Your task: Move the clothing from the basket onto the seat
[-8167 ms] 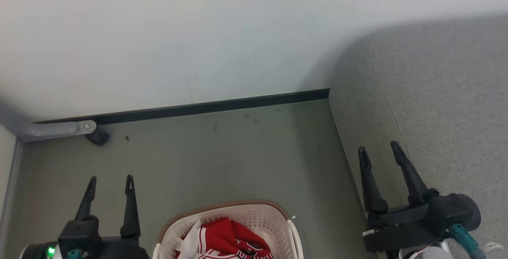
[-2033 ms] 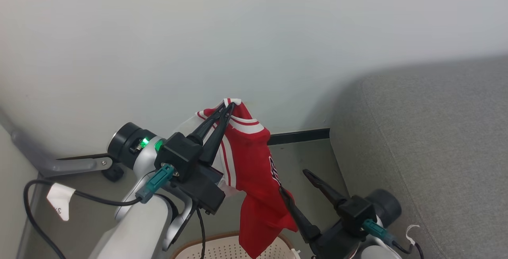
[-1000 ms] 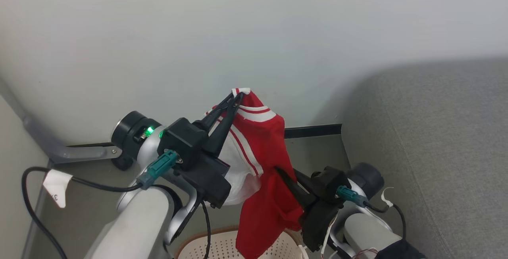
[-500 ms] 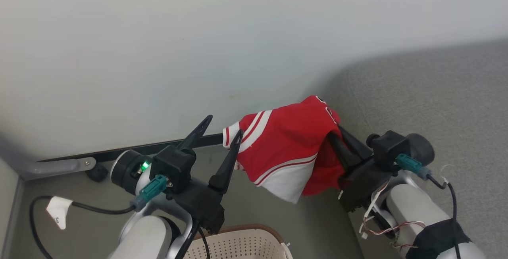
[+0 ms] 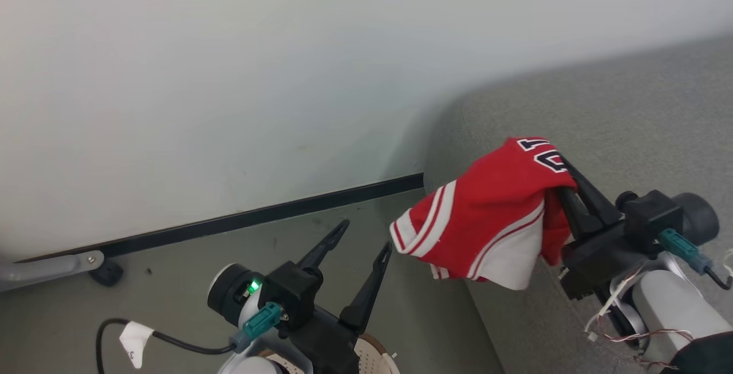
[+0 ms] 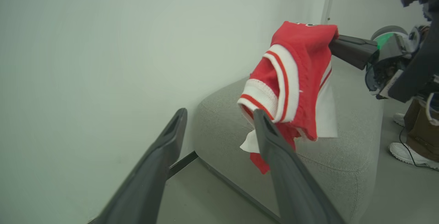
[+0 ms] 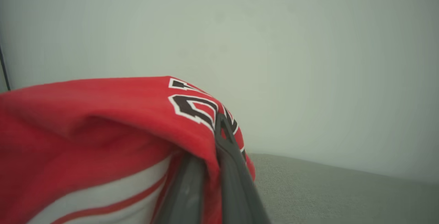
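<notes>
The clothing in view is a red jersey (image 5: pixel 487 219) with white stripe trim and navy numbers. It hangs from my right gripper (image 5: pixel 567 182), which is shut on it above the left edge of the grey seat (image 5: pixel 618 99). In the right wrist view the closed fingers (image 7: pixel 226 155) pinch the fabric (image 7: pixel 103 114) by the numbers. My left gripper (image 5: pixel 365 236) stands open and empty, lower and to the left, over the floor. In the left wrist view the jersey (image 6: pixel 295 66) hangs just beyond its spread fingers (image 6: pixel 281 162). A sliver of the basket (image 5: pixel 379 357) rim peeks out at the bottom edge.
A white wall with a black skirting board (image 5: pixel 257 213) runs behind the grey floor. A grey bracket (image 5: pixel 51 268) juts out at the lower left. A person's shoe (image 6: pixel 408 152) stands on the floor past the seat (image 6: pixel 343 148).
My left gripper has opened and let go of the jersey. The right gripper has carried the jersey rightward over the seat's edge. The camera has turned too.
</notes>
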Available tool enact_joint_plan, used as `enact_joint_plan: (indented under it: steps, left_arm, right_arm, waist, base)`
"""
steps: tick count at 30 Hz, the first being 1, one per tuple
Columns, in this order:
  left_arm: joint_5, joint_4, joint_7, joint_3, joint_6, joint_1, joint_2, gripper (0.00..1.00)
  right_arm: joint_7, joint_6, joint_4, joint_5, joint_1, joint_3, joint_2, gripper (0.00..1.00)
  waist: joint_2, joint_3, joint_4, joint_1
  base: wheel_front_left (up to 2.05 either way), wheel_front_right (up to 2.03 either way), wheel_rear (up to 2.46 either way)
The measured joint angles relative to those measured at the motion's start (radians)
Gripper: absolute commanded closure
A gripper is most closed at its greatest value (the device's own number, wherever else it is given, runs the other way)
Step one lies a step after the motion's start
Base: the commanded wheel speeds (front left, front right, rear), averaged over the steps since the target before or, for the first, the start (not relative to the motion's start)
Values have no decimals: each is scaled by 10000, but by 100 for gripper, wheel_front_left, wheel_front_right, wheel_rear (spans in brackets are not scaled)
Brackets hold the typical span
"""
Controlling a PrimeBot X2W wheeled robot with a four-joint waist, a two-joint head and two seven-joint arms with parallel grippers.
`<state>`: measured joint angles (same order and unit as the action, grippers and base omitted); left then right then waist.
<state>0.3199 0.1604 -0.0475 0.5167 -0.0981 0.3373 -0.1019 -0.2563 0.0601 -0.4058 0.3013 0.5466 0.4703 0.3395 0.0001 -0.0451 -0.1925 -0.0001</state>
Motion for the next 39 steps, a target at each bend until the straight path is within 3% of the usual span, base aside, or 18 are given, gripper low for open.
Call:
enact_joint_plan:
  steps: [10,20,30,39]
  left_arm:
    - [17,-29,-299,516,-90,-215,88,0]
    - [17,-54,-491,815,-163,-430,121,0]
    - [8,-90,-556,1116,-163,-582,198,0]
    - [-155,-280,-510,1193,-163,-189,238,0]
  right_arm:
    - [-2,-357,880,0,-746,-662,729,100]
    - [-2,-612,1620,-31,-1414,-917,1016,100]
    - [-2,-690,2159,-23,-1779,-1241,1214,100]
    - [-2,-552,2044,184,-1179,-1645,1296,100]
  waist:
    - [0,9,-656,0]
    - [0,14,-1444,0]
    - [0,-156,-2293,0]
    - [0,-792,-2360,2]
  base:
    - [0,0,0]
    - [0,0,0]
    - [0,0,0]
    - [0,0,0]
